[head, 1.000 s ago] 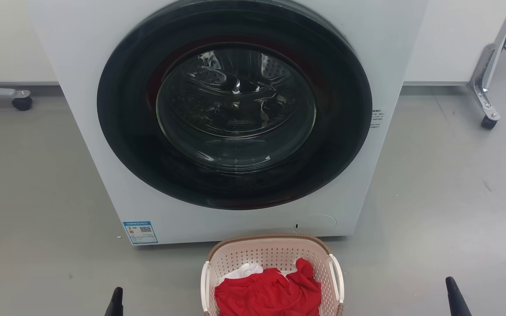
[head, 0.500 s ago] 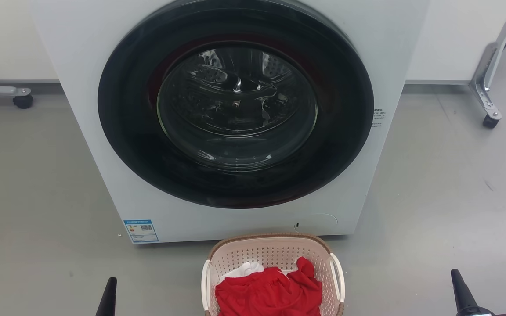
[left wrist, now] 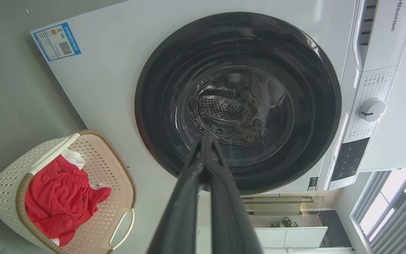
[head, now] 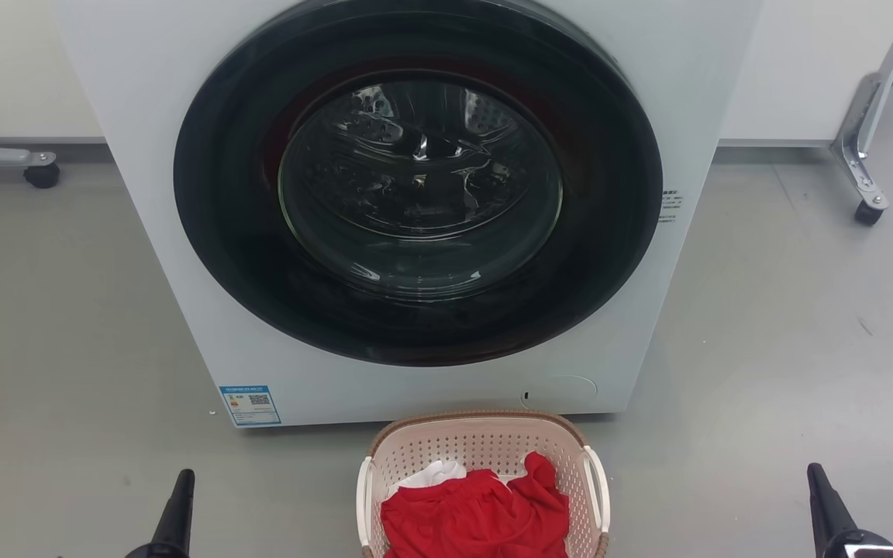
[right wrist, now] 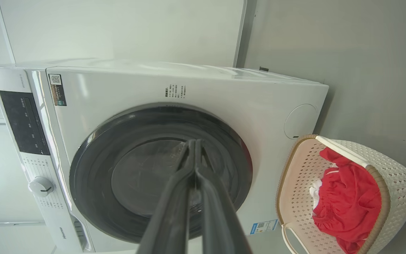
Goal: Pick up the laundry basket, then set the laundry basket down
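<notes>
- Head view: losing the near end of the laundry basket point(head: 485, 448) below the bottom edge, and the top of the white washer point(head: 415, 384) above the frame.
- Catching a single dark finger of the left gripper point(head: 184, 477) at lower left and of the right gripper point(head: 814, 470) at lower right, wrists running off the frame; not telling from this angle whether either is spread or pressed together.
- Hiding the basket's bottom under a crumpled red garment point(head: 477, 519), with most of a white cloth point(head: 432, 473) buried behind it.
- Struggling to make out anything in the drum through the dark glass door point(head: 419, 186), glare rippling across it; failing to read the small blue label point(head: 250, 405).
- Left wrist view: looking along the left gripper point(left wrist: 204, 139), fingertips pressed together and pinching nothing, pointing at the lower part of the door.
- Right wrist view: looking along the right gripper point(right wrist: 193, 141), likewise pressed together at the tips and clamping nothing, pointing at the door.
- Sitting on the grey floor point(head: 67, 349) just in front of the washer, below the right half of the door, white handles point(head: 596, 480) at either side; not showing whether rim and washer are touching.
- Hanging well apart from the basket, one to each side, touching neither handle.
</notes>
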Tool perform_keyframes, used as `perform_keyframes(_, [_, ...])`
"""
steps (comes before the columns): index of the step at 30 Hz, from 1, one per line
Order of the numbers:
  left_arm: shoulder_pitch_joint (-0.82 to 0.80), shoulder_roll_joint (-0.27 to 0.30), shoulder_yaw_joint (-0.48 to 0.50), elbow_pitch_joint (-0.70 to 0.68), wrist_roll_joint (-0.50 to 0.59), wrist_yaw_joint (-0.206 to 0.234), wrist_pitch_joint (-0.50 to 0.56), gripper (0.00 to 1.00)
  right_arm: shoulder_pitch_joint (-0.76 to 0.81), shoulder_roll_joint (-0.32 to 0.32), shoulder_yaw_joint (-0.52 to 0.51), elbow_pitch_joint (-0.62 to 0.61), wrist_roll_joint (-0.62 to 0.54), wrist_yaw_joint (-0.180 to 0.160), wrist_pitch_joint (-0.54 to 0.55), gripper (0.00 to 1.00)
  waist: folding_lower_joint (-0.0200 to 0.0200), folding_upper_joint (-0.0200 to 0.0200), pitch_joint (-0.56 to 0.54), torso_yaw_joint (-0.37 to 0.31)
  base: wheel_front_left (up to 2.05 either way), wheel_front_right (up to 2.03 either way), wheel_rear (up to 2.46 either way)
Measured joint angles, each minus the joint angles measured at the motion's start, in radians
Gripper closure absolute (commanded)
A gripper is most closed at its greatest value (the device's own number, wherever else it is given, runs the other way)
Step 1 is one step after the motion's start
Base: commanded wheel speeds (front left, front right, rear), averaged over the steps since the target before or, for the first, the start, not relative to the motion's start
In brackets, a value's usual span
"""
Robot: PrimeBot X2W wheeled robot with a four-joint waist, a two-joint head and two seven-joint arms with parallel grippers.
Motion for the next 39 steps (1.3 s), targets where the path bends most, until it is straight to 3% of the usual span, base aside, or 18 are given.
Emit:
perform_keyframes(9, [-0.021, -0.003, 0.026, 0.009, -0.104, -0.017, 0.026, 1.0, -0.02, 0.014, -0.033, 0.013, 0.096, 0.02, 0.025, 1.0, 0.0, 0.0, 0.002, 0.001, 0.0, 0.0, 0.0])
perform_keyframes(39, [-0.021, -0.004, 0.026, 0.01, -0.106, -0.017, 0.026, 1.0, -0.027, 0.014, -0.033, 0.013, 0.096, 0.02, 0.025, 1.0, -0.0002, 0.0, 0.002, 0.001, 0.0, 0.0, 0.0])
